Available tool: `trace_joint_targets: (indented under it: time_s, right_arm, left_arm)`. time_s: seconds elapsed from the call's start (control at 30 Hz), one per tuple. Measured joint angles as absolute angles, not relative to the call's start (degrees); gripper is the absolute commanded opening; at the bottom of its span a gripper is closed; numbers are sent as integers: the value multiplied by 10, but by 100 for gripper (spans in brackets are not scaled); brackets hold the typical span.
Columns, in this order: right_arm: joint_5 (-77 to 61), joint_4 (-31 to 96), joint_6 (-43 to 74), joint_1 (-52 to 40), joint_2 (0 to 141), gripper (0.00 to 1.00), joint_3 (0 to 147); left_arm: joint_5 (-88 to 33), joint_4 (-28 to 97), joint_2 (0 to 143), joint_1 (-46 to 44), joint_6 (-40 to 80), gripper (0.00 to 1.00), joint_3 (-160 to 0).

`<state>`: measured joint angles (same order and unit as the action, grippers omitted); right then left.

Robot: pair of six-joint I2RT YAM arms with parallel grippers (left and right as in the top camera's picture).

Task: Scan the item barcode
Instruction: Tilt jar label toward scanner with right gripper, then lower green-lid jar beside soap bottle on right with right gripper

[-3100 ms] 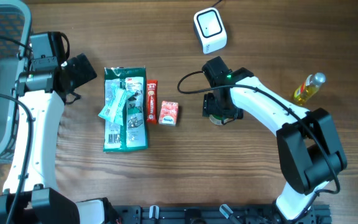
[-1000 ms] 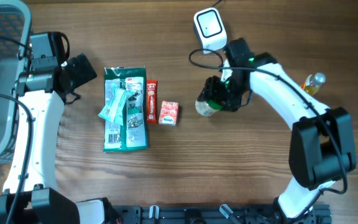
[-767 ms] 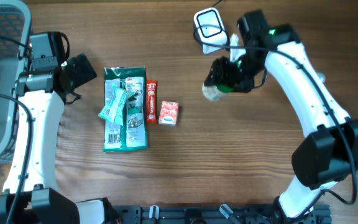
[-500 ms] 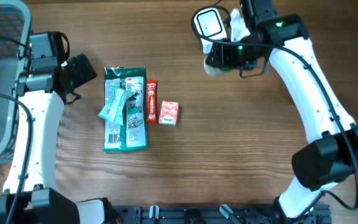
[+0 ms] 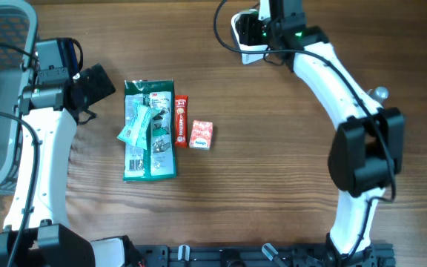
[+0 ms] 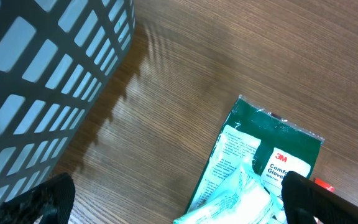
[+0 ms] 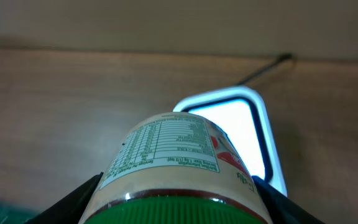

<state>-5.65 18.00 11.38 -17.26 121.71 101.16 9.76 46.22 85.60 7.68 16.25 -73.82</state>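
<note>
jar at the scanner

my right claw (image 7: 176,200) grips the green-capped jar (image 7: 174,155), one finger on each side of it just above the cap. the jar lies on its side in the grip, its white nutrition label facing up toward my wrist camera. right beyond its far end is the scanner (image 7: 261,134), its pale face lit and ringed by a white rim, with a dark cable (image 7: 271,65) running off behind it. from overhead the claw sits over the scanner at the far edge of the surface (image 5: 273,170), and the jar itself is hidden under it. i cannot tell whether jar and scanner touch.

my left claw (image 6: 180,198) is spread wide and holds nothing. it hangs over bare wood between the grey basket (image 6: 42,81) and the green 3m package (image 6: 263,155). beside that package lie a red stick packet (image 5: 181,120) and a small red box (image 5: 201,136). a yellow bottle (image 5: 377,94) peeks out from behind my right arm.
</note>
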Motion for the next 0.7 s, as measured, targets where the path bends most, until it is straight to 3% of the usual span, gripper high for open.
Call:
trace_joint_targets:
  time_s: [0.33, 0.7]
  right_arm:
    - [-6, 9, 112, -173, 1279, 34, 1005]
    - [-3, -29, 112, -173, 1303, 36, 1005]
  left_arm:
    - [98, 462, 856, 77, 163, 100, -738]
    - [98, 462, 856, 77, 163, 100, -738]
